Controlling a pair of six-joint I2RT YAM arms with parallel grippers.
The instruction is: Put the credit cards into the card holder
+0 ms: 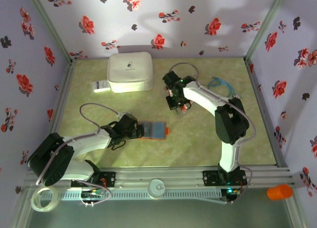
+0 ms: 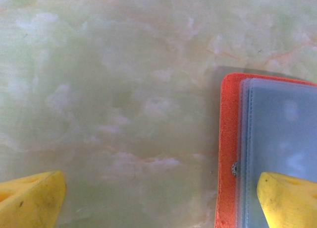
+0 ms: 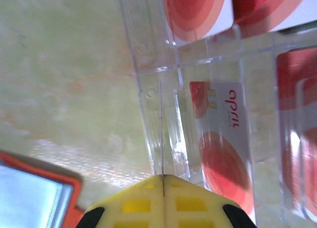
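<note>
Open flat on the tabletop (image 1: 208, 143), bluish inside up: card holder (image 1: 152, 130). At its left edge, left fingers (image 2: 30, 202) spread wide, one over the holder's inside, the other off it. Up and right of the holder, credit cards (image 3: 222, 139) in a clear tray (image 3: 148, 64). Above them, right fingers (image 3: 143, 205) clenched tight; cannot tell whether on a card.

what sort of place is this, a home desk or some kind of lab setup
Most likely a purpose-built robot test booth, not a home: flower-printed walls box in a pale green marbled tabletop, and two white-and-black robot arms, left and right, are bolted to an aluminium rail at its near edge.
</note>
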